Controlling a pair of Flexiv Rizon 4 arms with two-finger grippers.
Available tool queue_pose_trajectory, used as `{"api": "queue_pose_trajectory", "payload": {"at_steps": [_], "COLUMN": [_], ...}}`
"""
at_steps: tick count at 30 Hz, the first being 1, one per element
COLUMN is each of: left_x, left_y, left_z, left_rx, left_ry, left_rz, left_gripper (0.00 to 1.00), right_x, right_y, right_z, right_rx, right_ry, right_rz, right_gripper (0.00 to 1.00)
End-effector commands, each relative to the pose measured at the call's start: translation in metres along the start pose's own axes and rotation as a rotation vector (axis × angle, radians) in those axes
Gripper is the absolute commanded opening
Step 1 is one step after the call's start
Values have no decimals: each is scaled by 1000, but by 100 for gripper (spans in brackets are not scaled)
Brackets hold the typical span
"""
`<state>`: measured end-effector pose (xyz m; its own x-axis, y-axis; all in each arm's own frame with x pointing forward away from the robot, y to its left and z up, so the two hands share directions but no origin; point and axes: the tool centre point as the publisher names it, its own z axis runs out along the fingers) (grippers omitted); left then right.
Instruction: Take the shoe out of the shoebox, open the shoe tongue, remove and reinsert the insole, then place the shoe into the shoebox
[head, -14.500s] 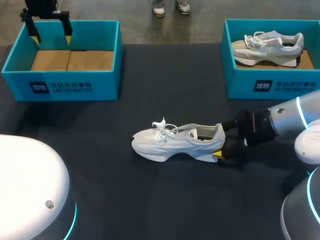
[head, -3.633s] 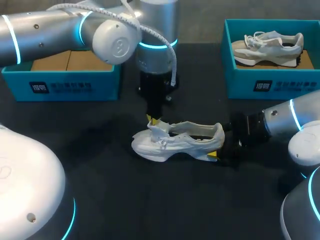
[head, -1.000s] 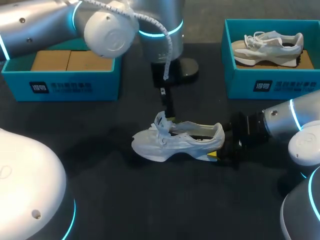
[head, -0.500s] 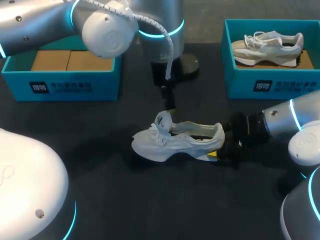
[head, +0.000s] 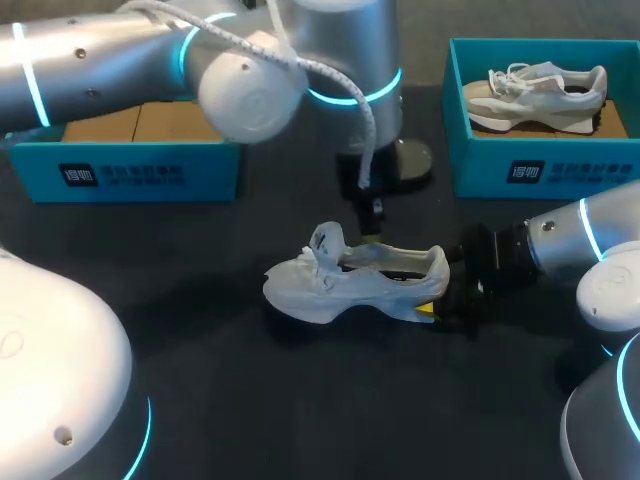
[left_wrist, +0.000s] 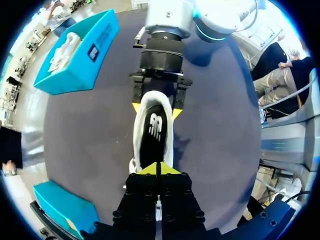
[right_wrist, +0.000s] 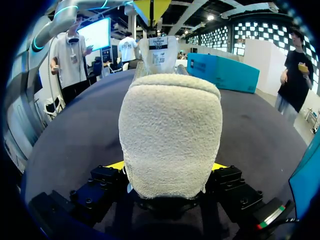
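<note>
My left arm (head: 120, 60) comes in from the left and reaches past the middle. It bends down at the wrist, so my left hand (head: 372, 236) points straight down at the table (head: 300, 400). Its two yellow fingertips (left_wrist: 149, 169) are pressed together with nothing between them. My right arm (head: 580, 235) comes in low from the right, its forearm lying nearly level. My right hand (head: 437, 306) is clamped on the heel of the shoe (head: 340, 280), fingers spread wide, one yellow tip on each side.
</note>
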<state>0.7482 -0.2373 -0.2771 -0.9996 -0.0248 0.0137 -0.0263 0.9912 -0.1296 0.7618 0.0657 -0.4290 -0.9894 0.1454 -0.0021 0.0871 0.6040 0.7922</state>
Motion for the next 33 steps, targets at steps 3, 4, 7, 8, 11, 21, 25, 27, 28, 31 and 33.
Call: {"api": "queue_pose_trajectory", "payload": {"at_steps": [3,4,7,8,11,21,25,27,28,31,33], "left_x": [5,6,8,9,9,9,9,9,11,14,14], "left_y": [-20,-22,-26,-28,-28,-28,-28,-28,-29,-31,-33], "left_z": [25,28,37,40,40,40,40,40,44,55,61], "left_rx": [3,5,-21,-30,-30,-30,-30,-30,-20,-23,-32], "left_ry": [16,23,29,28,28,28,28,28,44,69,80], "left_rz": [20,23,20,31,31,31,31,31,43,62,74], "left_gripper": [0,0,0,0,0,0,0,0,0,0,0], "right_x": [0,0,0,0,0,0,0,0,0,0,0], "right_y": [-3,-3,-3,-3,-3,-3,-3,-3,-3,-3,-3], "right_z": [6,6,6,6,6,6,6,6,6,6,6], "right_rx": [7,7,7,7,7,7,7,7,7,7,7], "right_ry": [-2,-2,-2,-2,-2,-2,-2,-2,-2,-2,-2], "right_rz": [2,2,2,2,2,2,2,2,2,2,2], "right_gripper": [0,0,0,0,0,0,0,0,0,0,0]}}
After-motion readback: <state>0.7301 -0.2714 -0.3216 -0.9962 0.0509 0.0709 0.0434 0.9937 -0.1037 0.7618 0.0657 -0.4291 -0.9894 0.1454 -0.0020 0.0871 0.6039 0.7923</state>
